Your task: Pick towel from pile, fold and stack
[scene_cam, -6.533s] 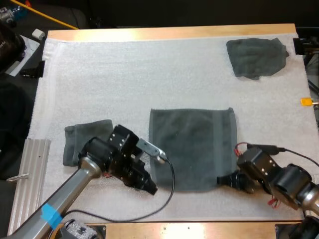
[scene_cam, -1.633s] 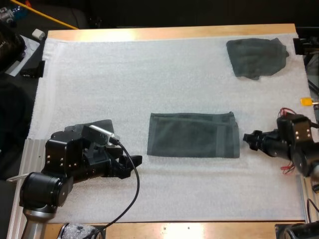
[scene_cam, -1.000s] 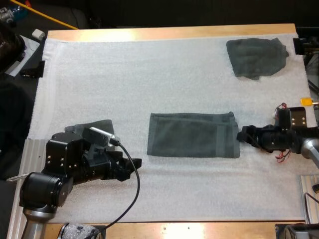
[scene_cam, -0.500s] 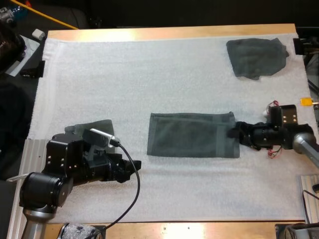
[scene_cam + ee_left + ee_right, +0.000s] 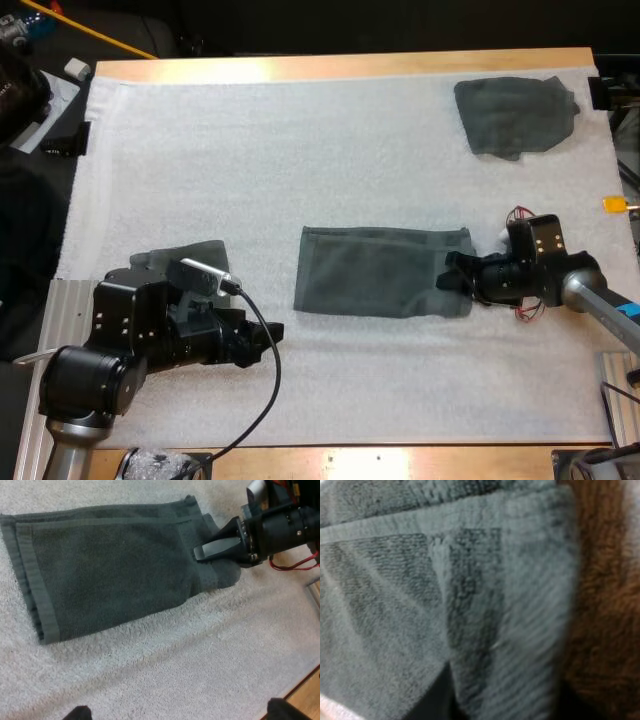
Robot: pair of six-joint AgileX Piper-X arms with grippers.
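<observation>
Gripping the folded towel [image 5: 375, 272] at its right end, my right tool [image 5: 453, 278] is clenched on it; my left tool [image 5: 268, 337] hangs released, clear of the left edge.

Robotics lab: white mat [image 5: 300, 150] on wooden table [image 5: 350, 66].

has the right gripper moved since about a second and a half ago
Yes. The right gripper has moved toward the robot's left across the mat, from clear of the half-folded towel to over its right end.
</observation>
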